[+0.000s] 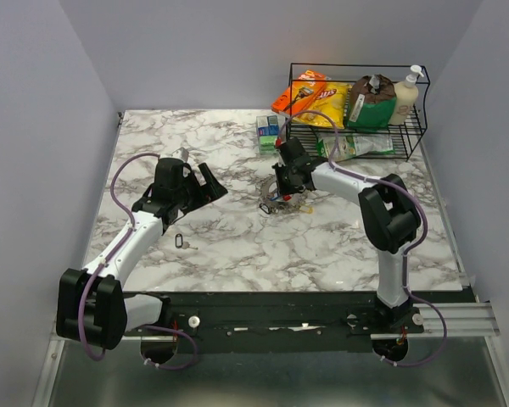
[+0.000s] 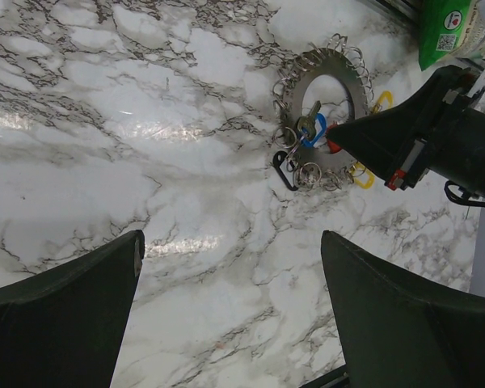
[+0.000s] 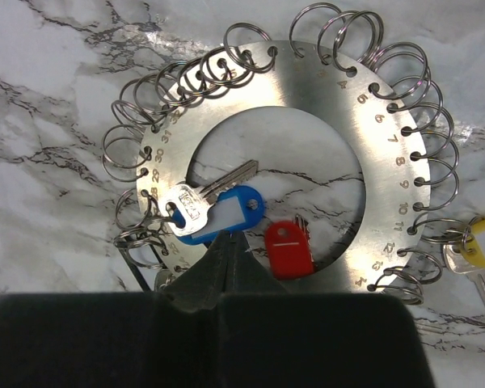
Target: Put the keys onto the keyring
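One numbered steel disc (image 3: pixel 388 162) serves as the keyring. It lies flat on the marble table (image 1: pixel 322 246), centre-right, right under the R gripper (image 3: pixel 226 242). It looks stiff, thin and slick, so expect it to skate if you shove it. Pin the rim or take it edge-on, don't try a flat lift.

Keys next: the blue-tagged key (image 3: pixel 222 212) and red tag (image 3: pixel 288 249) sit in the disc's hole, the yellow-tagged key (image 3: pixel 481 242) at the right rim. They're light and rigid, and imo the plastic tags grip better than bare blades.

Split rings (image 3: pixel 178 85) round the rim are smallest: springy wire, fiddly, need prying.

R arm reaches fwd, wrist pitched down, fingers together w/ tips at the blue tag. Can't tell if they pinch it. L gripper (image 2: pixel 230 242) hovers well apart to the left, fingers spread wide, holding nothing.
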Robot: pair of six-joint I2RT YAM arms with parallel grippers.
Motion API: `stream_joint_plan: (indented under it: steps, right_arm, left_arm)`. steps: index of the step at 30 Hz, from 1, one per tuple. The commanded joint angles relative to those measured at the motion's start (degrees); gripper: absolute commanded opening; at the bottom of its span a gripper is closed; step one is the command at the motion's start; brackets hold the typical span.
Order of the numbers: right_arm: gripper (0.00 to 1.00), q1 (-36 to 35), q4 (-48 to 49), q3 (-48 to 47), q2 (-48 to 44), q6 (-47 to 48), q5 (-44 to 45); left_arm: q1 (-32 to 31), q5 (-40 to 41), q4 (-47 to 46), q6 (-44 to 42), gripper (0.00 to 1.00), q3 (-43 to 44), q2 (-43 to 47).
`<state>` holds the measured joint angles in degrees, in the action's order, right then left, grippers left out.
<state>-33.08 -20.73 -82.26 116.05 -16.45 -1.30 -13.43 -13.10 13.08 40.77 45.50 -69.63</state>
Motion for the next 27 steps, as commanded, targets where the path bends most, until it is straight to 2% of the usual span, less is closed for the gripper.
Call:
stream_joint_plan:
  steps: [1, 12, 27]
  right_arm:
    - [0.01, -0.5, -3.9, -2.7, 2.3, -0.1, 3.0]
    - [0.01, -0.5, -7.6, -1.7, 3.3, 0.1, 3.1]
    - [0.01, -0.9, -5.2, 7.4, -3.0, 0.3, -7.3]
  left_arm:
    - [0.4, -2.6, -2.2, 0.4, 0.99, -0.8, 1.0]
    - [0.5, -5.2, -4.7, 1.8, 0.99, -1.7, 1.0]
    - [0.5, -4.7, -3.7, 1.9, 0.99, -3.1, 4.1]
